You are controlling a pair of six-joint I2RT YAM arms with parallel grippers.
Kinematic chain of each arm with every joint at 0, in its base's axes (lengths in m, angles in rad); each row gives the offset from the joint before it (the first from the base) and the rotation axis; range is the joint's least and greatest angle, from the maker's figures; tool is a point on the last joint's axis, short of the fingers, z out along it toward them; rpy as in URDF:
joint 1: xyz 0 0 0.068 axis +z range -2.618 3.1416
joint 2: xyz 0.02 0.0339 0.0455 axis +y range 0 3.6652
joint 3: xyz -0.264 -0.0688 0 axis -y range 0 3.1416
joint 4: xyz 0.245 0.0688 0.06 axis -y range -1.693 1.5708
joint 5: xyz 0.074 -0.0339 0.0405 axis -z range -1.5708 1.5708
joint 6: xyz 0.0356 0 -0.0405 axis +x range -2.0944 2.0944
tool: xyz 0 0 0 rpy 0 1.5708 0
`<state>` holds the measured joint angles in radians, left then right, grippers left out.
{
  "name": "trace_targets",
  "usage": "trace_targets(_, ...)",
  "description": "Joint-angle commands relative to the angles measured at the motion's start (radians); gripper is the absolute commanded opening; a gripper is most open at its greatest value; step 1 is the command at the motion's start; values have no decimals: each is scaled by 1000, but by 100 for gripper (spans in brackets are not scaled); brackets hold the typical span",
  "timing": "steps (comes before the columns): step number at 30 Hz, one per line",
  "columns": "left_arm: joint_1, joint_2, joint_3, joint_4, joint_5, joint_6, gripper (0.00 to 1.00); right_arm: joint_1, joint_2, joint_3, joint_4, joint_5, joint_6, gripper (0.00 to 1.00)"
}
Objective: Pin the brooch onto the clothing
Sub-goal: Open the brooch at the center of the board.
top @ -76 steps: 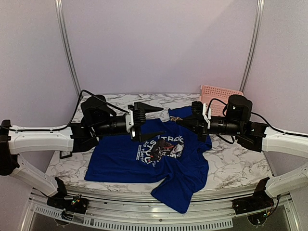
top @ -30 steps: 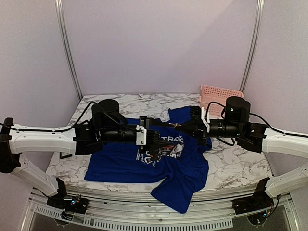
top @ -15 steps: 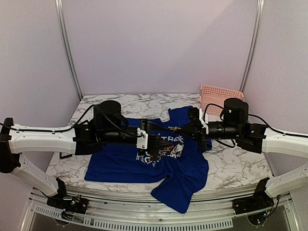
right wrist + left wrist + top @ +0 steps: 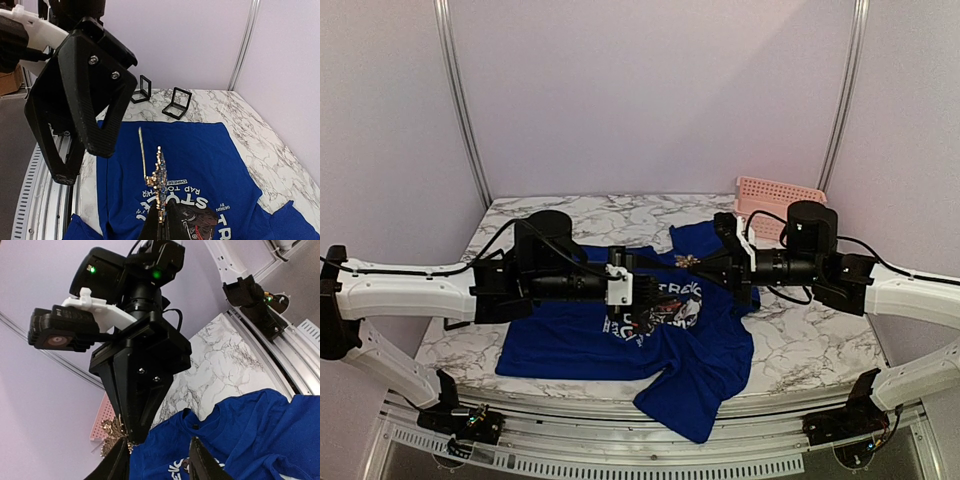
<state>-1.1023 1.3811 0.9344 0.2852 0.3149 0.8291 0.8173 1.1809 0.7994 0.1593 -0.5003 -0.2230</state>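
Observation:
The gold brooch (image 4: pixel 160 180) with blue stones stands upright in my right gripper (image 4: pixel 161 226), which is shut on its lower end; its thin pin (image 4: pixel 143 152) sticks up, swung open. Below it, the clothing (image 4: pixel 570 335), a royal-blue T-shirt with a round white-lettered print (image 4: pixel 200 210), lies flat on the marble table. My left gripper (image 4: pixel 656 292) hovers above the print, facing the right gripper (image 4: pixel 712 264) tip to tip. In the left wrist view its jaws (image 4: pixel 157 466) stand apart with nothing between them, and the brooch (image 4: pixel 113 432) shows just beyond the left finger.
A pink perforated basket (image 4: pixel 776 195) stands at the back right corner. Two small black open boxes (image 4: pixel 176 102) lie on the marble (image 4: pixel 810 330) beyond the shirt's hem. One shirt sleeve (image 4: pixel 690 415) hangs over the table's near edge.
My left gripper has swung in to the right, over the print and up to the brooch, with its jaws narrowed. The right gripper has kept the brooch nearly in place.

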Motion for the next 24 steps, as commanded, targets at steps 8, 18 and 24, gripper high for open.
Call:
trace_targets(8, -34, -62, 14, -172, -72, -42, 35, -18, -19, 34, 41, 37, 73, 0)
trace_targets(18, -52, -18, 34, 177, -366, 186, 38, -17, 38, 85, 19, 83, 156, 0)
trace_targets(24, -53, -4, 28, 195, -350, 314, 38, -16, 57, 90, 29, 73, 171, 0)
